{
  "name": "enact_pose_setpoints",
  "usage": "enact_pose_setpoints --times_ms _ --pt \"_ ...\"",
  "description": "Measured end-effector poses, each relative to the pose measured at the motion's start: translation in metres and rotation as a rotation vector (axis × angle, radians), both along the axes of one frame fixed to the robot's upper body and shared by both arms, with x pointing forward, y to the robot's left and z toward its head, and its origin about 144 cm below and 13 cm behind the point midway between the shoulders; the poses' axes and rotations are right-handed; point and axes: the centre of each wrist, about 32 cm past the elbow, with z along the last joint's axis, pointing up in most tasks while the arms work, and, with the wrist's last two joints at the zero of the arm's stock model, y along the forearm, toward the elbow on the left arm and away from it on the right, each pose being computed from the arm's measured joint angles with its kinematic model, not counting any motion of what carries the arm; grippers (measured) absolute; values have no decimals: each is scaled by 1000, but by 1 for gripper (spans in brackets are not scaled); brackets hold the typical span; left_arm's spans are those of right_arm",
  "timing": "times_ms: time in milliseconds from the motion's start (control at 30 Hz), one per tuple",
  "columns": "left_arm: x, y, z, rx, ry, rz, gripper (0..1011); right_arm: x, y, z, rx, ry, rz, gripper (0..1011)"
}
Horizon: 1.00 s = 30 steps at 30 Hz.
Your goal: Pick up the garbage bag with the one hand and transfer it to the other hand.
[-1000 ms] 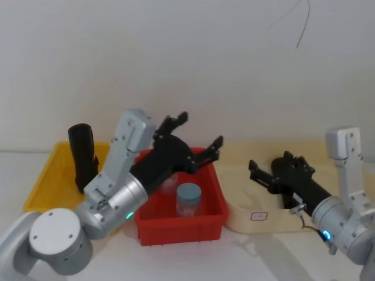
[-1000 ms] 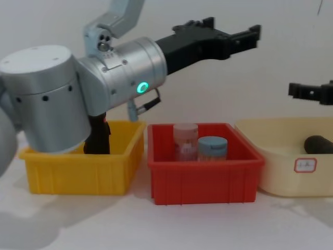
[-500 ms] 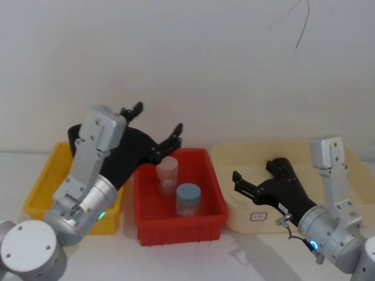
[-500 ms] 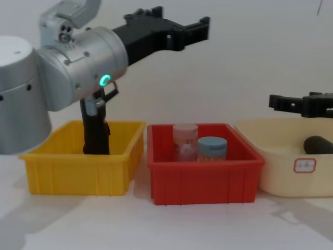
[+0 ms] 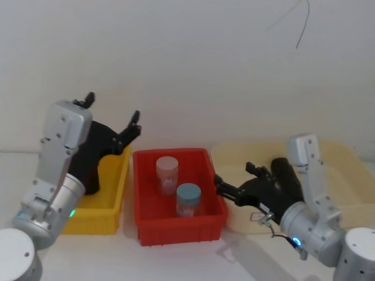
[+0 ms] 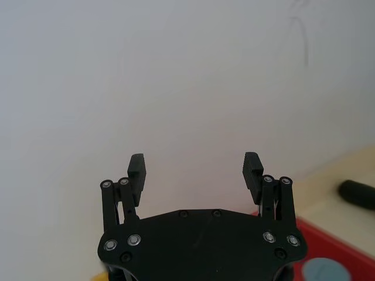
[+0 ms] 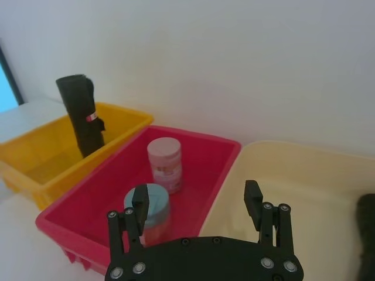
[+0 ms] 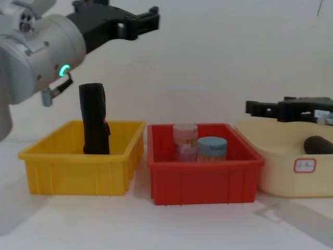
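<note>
Black garbage bag (image 8: 93, 120) is standing upright in the yellow bin (image 8: 78, 174); left claw (image 6: 194, 167), spread wide, is hovering high above, risking toppling it if off-centre; right claw (image 7: 196, 199) is hanging open beside the cream bin (image 8: 281, 177).

A: From where is the counter (image 8: 156, 224) watched?
B: From the head it is looked down on; the yellow bin (image 5: 94, 221), red bin (image 5: 179, 229) and cream tray (image 5: 237, 221) are seen from above. From the chest the same three are taken level, side-on and near.
A: And the wrists?
B: The left claw (image 6: 194, 164) is framed close against the wall (image 6: 176, 70); past the right claw (image 7: 196, 196) both bins and the tray are shared.
</note>
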Motion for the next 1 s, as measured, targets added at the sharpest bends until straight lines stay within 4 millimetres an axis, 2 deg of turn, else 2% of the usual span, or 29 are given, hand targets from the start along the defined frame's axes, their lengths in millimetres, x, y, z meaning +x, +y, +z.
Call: enact_pose_setpoints --times_ms 500,1000 --pt "-9 13 4 4 -24 113 1001 28 20 -3 -83 56 90 1000" --pt "-11 16 5 5 -32 145 1001 42 28 -6 -130 95 134 1000"
